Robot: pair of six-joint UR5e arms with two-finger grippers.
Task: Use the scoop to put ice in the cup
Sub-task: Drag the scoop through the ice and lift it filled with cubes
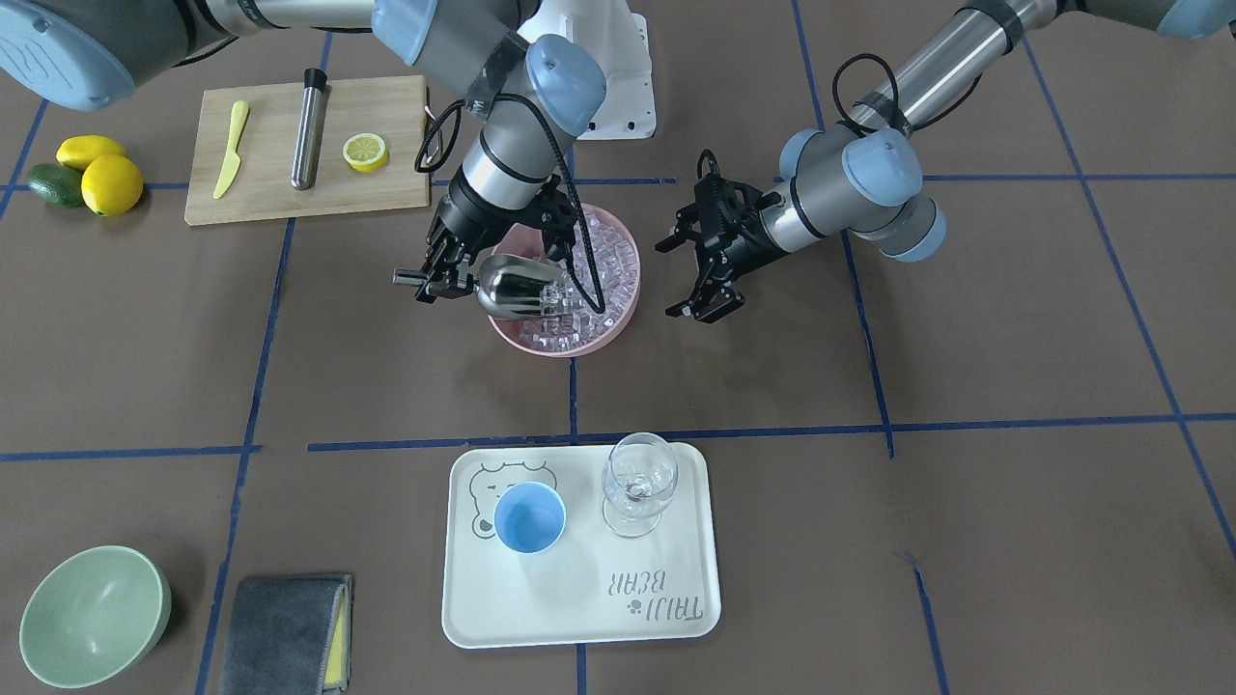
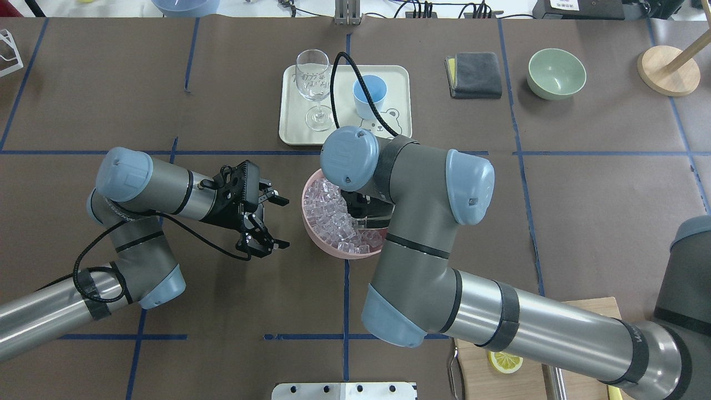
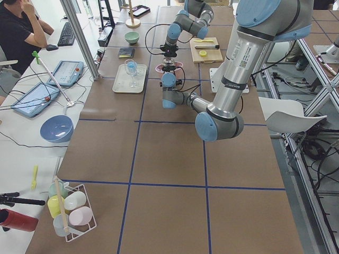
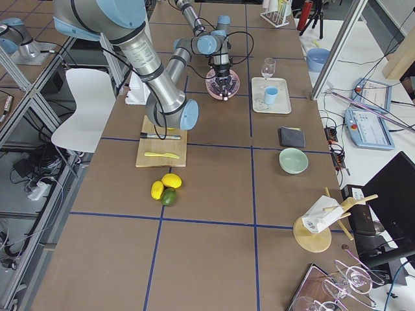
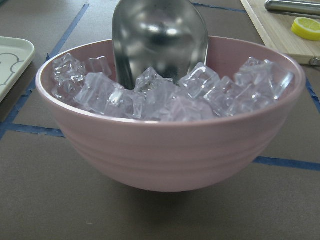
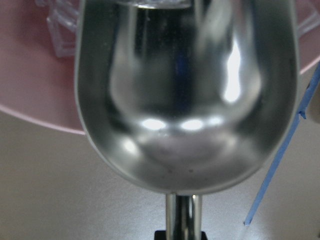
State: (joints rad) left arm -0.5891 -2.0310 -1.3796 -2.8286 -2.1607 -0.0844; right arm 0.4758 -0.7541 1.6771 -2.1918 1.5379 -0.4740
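My right claw (image 1: 432, 282) pinches the thin handle of the scoop (image 1: 517, 290). The scoop's long line runs from my right side to my left, and its open mouth dips into the ice (image 1: 603, 256) in the pink bowl (image 1: 618, 323). My left claw (image 1: 676, 277) is spread wide and holds nothing. It hangs just beside the bowl, on the other side from the scoop. The cup (image 1: 529, 517) stands upright on the tray (image 1: 579, 608), well apart from the bowl and farther out on the counter, away from my base. It sits on the half of the tray nearer my right arm, so I think that arm should carry the ice straight out to it. I count one scoop, one cup, one wine glass (image 1: 637, 483), one tray and two bowls. The ice cubes are too many to count.
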